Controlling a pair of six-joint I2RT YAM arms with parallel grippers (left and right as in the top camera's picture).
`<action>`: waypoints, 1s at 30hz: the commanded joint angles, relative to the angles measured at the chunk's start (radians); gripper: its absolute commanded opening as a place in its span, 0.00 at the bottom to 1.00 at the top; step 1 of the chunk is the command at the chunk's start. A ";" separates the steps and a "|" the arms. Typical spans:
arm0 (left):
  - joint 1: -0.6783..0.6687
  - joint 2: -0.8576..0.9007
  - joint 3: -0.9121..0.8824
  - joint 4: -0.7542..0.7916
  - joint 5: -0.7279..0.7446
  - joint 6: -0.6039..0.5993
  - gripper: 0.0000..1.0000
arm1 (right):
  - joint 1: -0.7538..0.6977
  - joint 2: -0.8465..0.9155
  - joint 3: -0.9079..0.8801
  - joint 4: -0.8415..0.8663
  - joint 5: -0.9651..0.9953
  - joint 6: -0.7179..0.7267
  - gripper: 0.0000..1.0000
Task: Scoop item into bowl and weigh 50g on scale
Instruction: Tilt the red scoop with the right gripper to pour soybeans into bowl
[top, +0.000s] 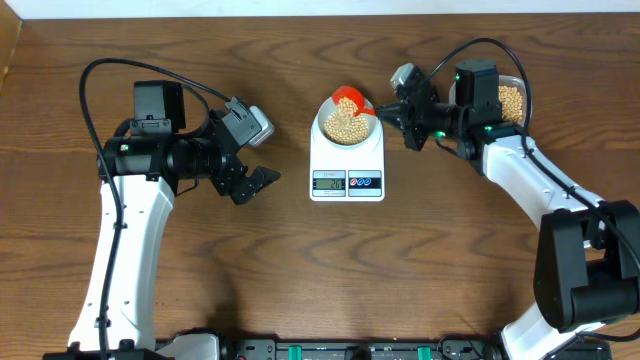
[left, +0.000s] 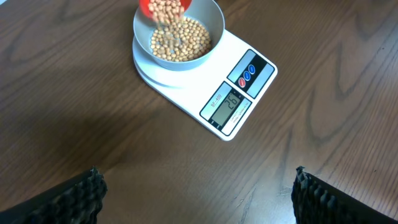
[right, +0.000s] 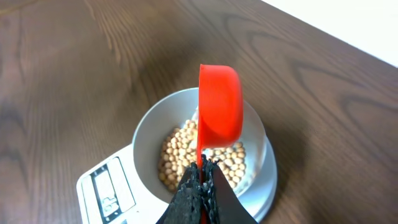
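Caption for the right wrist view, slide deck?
Right gripper, shut on the handle of a red scoop, tips beans into the bowl on the scale.

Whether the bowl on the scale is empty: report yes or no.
No, the bowl on the scale holds a layer of beige beans, and a red scoop is tipped above it.

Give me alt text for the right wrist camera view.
A red scoop, gripped by its handle in the shut right gripper, is tipped over a pale bowl of beige beans. The bowl sits on a white scale on a wooden table.
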 joint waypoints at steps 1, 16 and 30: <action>0.000 -0.010 0.018 -0.004 0.011 0.017 0.98 | 0.002 -0.029 0.006 0.000 0.007 -0.035 0.01; 0.000 -0.010 0.018 -0.003 0.011 0.017 0.98 | -0.010 -0.058 0.006 0.000 -0.008 0.100 0.01; 0.000 -0.010 0.018 -0.003 0.011 0.017 0.98 | -0.010 -0.059 0.006 0.003 -0.008 0.107 0.01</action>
